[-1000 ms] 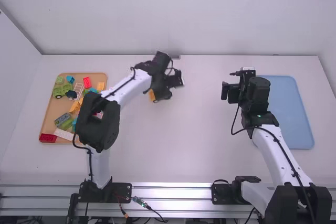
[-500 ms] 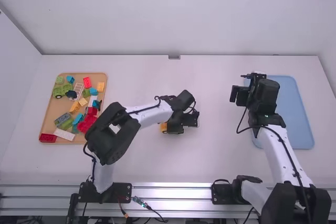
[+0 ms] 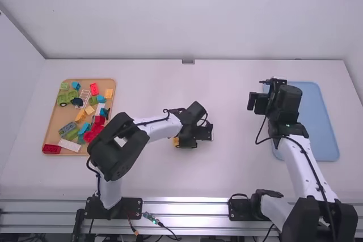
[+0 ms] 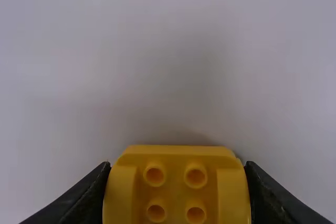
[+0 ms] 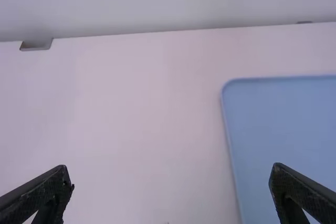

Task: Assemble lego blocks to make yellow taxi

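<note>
In the left gripper (image 3: 181, 141), the yellow block (image 4: 175, 191) is partly hidden.

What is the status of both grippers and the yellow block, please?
Left gripper shut on yellow block. Right gripper open, well away from it. No obstruction seen.

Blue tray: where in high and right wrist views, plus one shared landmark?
High view: blue tray at right, partly behind the right arm.
Right wrist view: tray passes behind one finger of the right gripper.
Shared landmark: grey notch in the far edge of the table.
</note>
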Robot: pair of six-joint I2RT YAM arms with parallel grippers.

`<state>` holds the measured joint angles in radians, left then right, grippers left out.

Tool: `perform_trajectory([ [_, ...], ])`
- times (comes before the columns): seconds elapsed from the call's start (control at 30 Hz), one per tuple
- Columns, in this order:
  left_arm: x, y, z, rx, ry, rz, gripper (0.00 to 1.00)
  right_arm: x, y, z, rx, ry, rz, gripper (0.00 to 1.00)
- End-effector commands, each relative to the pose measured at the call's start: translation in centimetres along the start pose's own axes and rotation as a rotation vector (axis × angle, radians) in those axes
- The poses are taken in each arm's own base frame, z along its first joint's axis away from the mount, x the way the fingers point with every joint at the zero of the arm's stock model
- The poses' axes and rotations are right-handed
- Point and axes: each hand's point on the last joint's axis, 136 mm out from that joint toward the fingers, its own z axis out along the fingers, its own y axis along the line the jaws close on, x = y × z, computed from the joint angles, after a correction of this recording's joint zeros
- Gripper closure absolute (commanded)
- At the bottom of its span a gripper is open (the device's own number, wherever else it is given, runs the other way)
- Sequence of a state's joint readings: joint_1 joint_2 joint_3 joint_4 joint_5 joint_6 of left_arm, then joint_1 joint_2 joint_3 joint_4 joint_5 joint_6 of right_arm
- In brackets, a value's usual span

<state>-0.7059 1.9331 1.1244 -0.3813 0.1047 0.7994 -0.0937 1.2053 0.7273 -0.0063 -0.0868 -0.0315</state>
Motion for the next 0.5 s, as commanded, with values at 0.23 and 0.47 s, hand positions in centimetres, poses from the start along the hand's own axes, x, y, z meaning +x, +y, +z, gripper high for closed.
perform_trajectory([
  [0.23,-0.7,-0.9,-0.8,0.06,-0.061,-0.016,0.0,-1.9,0.1,-0.5,-0.002,-0.043,0.0,0.01],
  [0.47,-1.6,0.9,-3.6,-0.018,-0.061,-0.005,0.01,-2.0,0.2,-0.5,-0.005,-0.044,-0.001,0.01],
])
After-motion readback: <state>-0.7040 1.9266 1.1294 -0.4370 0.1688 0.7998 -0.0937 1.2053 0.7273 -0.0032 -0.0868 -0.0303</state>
